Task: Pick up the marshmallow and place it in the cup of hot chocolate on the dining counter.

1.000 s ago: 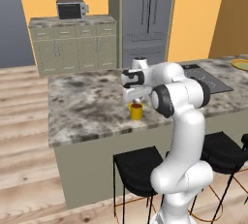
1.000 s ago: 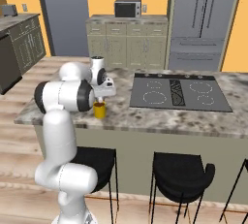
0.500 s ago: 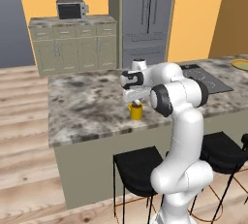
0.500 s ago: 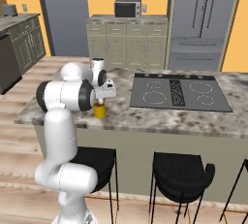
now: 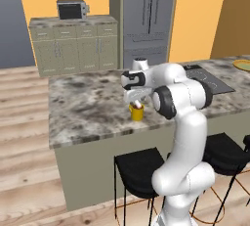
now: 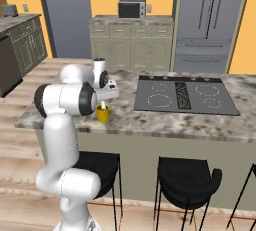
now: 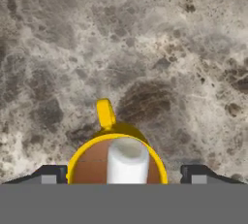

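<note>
Marshmallow (image 7: 127, 161) stands in the cup (image 7: 116, 162), between the spread gripper (image 7: 123, 173) tips

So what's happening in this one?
The white arm's gripper hangs right over the yellow cup of hot chocolate on the marbled dining counter. In the hand view the marshmallow stands in the brown drink, with the fingers spread wide on either side of the cup and not touching it.

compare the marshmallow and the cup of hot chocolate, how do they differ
Colour: the marshmallow is white, the cup of hot chocolate yellow with brown liquid inside.
Size: the marshmallow is narrower than the cup's mouth.
Pose: the cup stands on the dining counter; the marshmallow sits inside the cup's rim.
</note>
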You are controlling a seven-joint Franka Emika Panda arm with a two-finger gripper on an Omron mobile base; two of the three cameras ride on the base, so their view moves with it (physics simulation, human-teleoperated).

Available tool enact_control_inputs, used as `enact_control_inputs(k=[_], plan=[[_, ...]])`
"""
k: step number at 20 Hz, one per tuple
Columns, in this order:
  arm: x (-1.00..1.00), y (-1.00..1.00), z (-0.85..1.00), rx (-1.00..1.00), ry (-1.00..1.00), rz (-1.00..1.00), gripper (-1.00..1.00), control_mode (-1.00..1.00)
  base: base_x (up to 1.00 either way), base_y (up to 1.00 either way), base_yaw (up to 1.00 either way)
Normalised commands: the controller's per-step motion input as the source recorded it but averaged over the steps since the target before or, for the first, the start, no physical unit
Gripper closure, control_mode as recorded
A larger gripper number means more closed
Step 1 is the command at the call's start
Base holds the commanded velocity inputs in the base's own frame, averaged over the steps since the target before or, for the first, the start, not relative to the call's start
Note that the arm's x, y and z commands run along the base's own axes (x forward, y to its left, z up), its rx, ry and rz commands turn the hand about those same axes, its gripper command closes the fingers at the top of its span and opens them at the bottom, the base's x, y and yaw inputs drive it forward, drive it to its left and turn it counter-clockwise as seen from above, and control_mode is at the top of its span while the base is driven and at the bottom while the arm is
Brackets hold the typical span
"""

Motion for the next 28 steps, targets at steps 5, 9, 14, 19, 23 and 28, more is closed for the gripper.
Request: enact_control_inputs(k=[5,9,14,19,23,28], plan=[[-0.37,0.03,0.51,0.0,-0.26,0.07,-1.0,-1.0,0.0,0.0,0.0],[-0.58,0.0,0.68,0.0,-0.32,0.05,-1.0,-1.0,0.0,0.0,0.0],[-0.65,0.0,0.57,0.0,-0.33,0.04,-1.0,-1.0,0.0,0.0,0.0],[-0.69,-0.03,0.47,0.08,-0.31,0.05,-1.0,-1.0,0.0,0.0,0.0],[-0.62,-0.05,0.63,0.11,-0.18,0.04,-1.0,-1.0,0.0,0.0,0.0],[-0.38,-0.12,0.67,0.1,-0.04,0.02,-1.0,-1.0,0.0,0.0,0.0]])
